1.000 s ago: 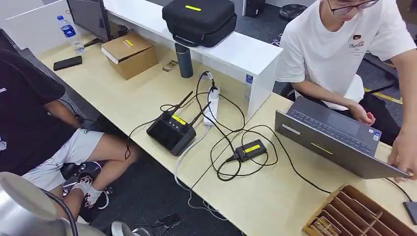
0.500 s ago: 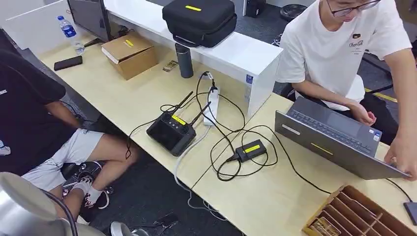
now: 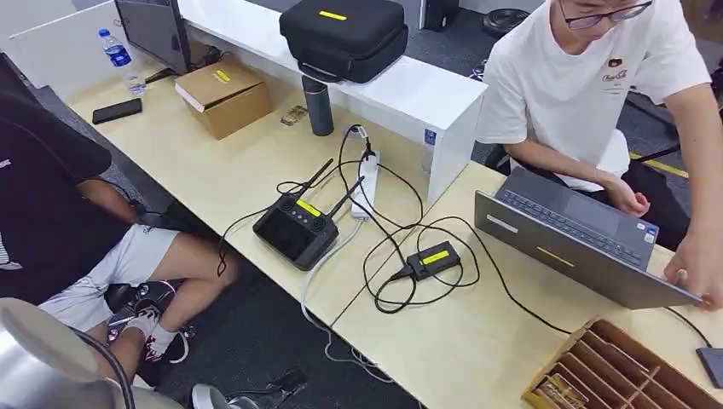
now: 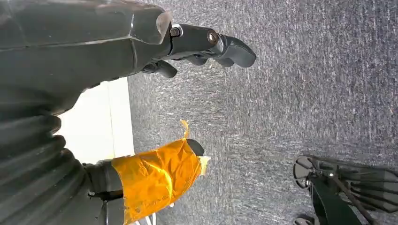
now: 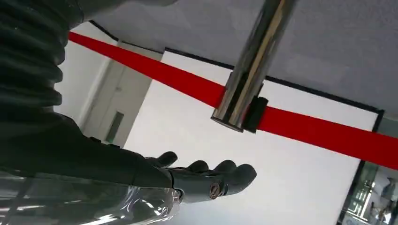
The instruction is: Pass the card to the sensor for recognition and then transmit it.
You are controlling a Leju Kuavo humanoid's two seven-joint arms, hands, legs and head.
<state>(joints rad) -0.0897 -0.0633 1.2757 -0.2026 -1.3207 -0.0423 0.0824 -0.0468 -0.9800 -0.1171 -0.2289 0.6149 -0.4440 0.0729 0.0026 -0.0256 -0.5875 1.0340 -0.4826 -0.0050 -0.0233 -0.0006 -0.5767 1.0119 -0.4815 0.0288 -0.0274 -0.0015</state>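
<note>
From my head view, the pale table point(image 3: 256, 170) runs from ten o'clock toward five o'clock, with a black controller point(image 3: 296, 230) at its centre and a wooden divided box point(image 3: 622, 371) at five o'clock. My left robot hand point(image 4: 155, 56) hangs over grey carpet, fingers apart, holding nothing. My right robot hand point(image 5: 197, 180) is likewise spread and empty beside a chrome post point(image 5: 251, 65); I cannot tell where the card is.

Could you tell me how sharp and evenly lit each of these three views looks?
Head view: even indoor light, sharp across the desk, soft shadows, laptop crisp. Left wrist view: left hand sharp, grey carpet slightly soft and streaky. Right wrist view: right hand dark against a bright white panel; chrome post carries glare streaks.
</note>
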